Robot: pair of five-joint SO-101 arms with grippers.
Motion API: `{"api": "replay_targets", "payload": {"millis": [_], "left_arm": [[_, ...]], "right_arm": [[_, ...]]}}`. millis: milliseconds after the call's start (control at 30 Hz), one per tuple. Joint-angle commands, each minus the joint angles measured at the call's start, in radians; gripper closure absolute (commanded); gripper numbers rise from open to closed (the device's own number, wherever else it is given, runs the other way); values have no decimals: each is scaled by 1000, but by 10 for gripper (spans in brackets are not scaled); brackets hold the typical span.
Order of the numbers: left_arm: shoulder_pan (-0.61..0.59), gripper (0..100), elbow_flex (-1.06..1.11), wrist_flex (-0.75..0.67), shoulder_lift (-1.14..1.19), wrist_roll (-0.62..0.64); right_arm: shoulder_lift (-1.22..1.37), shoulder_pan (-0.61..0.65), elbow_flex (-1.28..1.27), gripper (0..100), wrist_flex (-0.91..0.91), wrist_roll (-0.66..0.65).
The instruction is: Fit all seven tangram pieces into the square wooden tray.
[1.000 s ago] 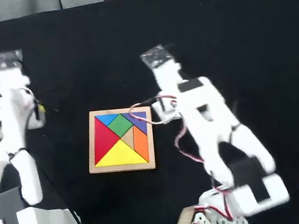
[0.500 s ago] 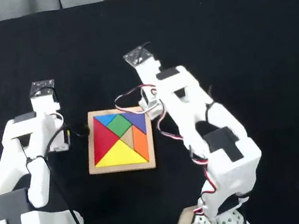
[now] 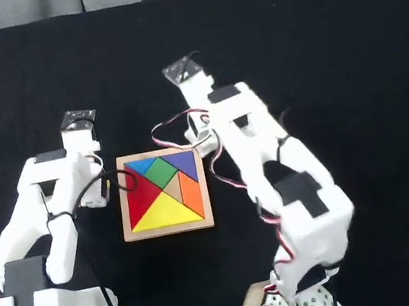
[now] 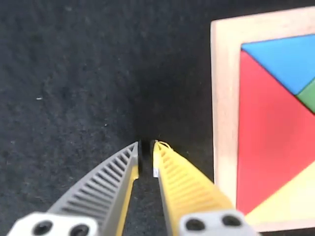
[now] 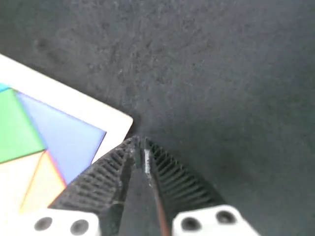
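The square wooden tray [image 3: 170, 230] lies mid-table. It holds a red triangle [image 3: 140, 195], a yellow triangle [image 3: 166, 214], an orange piece [image 3: 191, 191], a green square [image 3: 162, 172], a blue triangle [image 3: 141, 165] and a violet piece [image 3: 185, 162]. A tan patch [image 3: 174, 193] sits in the middle; I cannot tell whether it is a piece or bare wood. My left gripper [image 3: 108, 187] [image 4: 146, 145] is shut and empty, low beside the tray's left rim [image 4: 224, 98]. My right gripper [image 3: 201, 141] [image 5: 140, 142] is shut and empty at the tray's far right corner [image 5: 118, 120].
Black cloth [image 3: 345, 63] covers the table, with open room on the right and at the back. A black cable [image 3: 124, 182] from the left arm loops over the tray's left rim. A red and white wire [image 3: 166, 128] hangs by the right arm. Both arm bases stand at the front edge.
Both arms have closed in on the tray: the left one moved right to its left rim, the right one moved left to its far right corner. The tray now lies squarer.
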State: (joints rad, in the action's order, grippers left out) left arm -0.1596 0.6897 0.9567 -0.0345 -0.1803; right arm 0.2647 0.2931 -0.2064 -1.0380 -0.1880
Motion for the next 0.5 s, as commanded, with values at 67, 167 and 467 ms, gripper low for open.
{"api": "replay_targets", "payload": {"millis": [67,167,467], "left_arm": [[-119,934,-306,23,-48,12],[-180,934,-467,23,-61,12],[-180,934,-848,21,-213,3]], "right_arm": [[-355,-123,31,988,-69,6],[-495,-213,31,987,-71,6],[-832,-351,97,987,-71,8]]}}
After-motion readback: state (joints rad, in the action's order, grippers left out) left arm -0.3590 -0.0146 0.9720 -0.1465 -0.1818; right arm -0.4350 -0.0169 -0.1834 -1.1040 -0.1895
